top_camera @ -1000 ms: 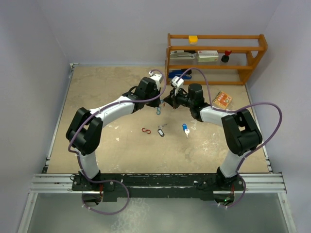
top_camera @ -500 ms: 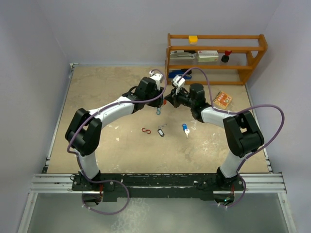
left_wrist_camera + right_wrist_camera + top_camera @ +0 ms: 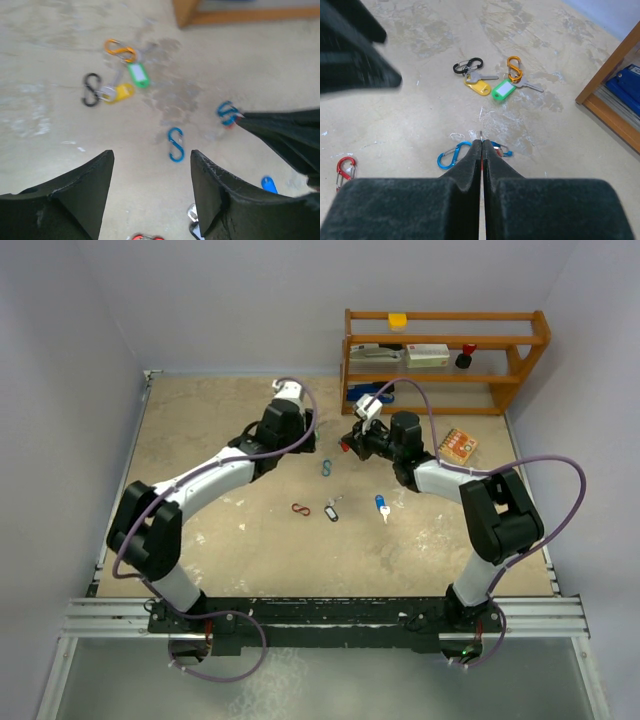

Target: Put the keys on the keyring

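My left gripper [image 3: 152, 155] [image 3: 297, 443] hangs open over the table with nothing between its fingers. Ahead of it lies a loose blue S-shaped keyring clip [image 3: 175, 145] [image 3: 326, 468]. My right gripper [image 3: 481, 142] [image 3: 350, 445] is shut on a red-tagged key. Its metal tip [image 3: 480, 134] pokes out past the fingertips, and a second blue clip [image 3: 500, 148] [image 3: 227, 112] hangs at the tips. On the table lie a green-tagged key [image 3: 502, 91] by an orange clip [image 3: 514, 67], a yellow-tagged key [image 3: 479, 88] by a black clip [image 3: 468, 65], a black-tagged key [image 3: 332, 510] and a blue-tagged key [image 3: 381, 505].
A red clip [image 3: 300, 509] lies left of the black-tagged key. A wooden shelf [image 3: 440, 350] with small items stands at the back right, close behind my right gripper. An orange notebook [image 3: 458, 445] lies on the table below the shelf. Walls close in the left, right and back.
My left gripper has opened and drawn back to the left, away from my right gripper's tips. The right arm has shifted only slightly and stays shut.
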`<action>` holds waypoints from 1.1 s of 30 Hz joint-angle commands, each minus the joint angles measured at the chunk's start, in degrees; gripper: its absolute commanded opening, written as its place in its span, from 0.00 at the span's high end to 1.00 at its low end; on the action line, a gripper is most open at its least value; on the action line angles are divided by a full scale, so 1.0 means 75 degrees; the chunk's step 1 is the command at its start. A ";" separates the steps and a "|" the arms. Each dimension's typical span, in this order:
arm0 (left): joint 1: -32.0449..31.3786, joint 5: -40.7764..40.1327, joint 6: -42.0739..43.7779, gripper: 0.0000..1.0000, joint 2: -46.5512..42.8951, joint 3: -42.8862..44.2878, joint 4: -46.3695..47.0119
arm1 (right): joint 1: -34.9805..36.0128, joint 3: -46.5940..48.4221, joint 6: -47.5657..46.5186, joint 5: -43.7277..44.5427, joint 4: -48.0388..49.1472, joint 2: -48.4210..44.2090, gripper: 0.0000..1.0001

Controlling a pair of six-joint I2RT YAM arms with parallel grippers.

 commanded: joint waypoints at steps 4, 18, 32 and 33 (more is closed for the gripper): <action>0.0945 -0.1744 -0.1369 0.30 -0.1316 -0.1058 0.0993 | 0.0101 0.0620 -0.0054 0.0091 0.0058 -0.0094 1.00; 0.1172 -0.2195 -0.1939 0.23 -0.1763 -0.1660 0.1268 | 0.0534 0.2810 0.0758 0.0239 0.0215 0.1942 1.00; 0.1177 -0.2005 -0.1931 0.21 -0.1799 -0.1838 0.1350 | 0.0688 0.3814 0.1158 0.0517 0.0151 0.2976 0.81; 0.1170 -0.2002 -0.1931 0.21 -0.1788 -0.1846 0.1356 | 0.0689 0.3827 0.1168 0.0561 0.0175 0.2996 0.76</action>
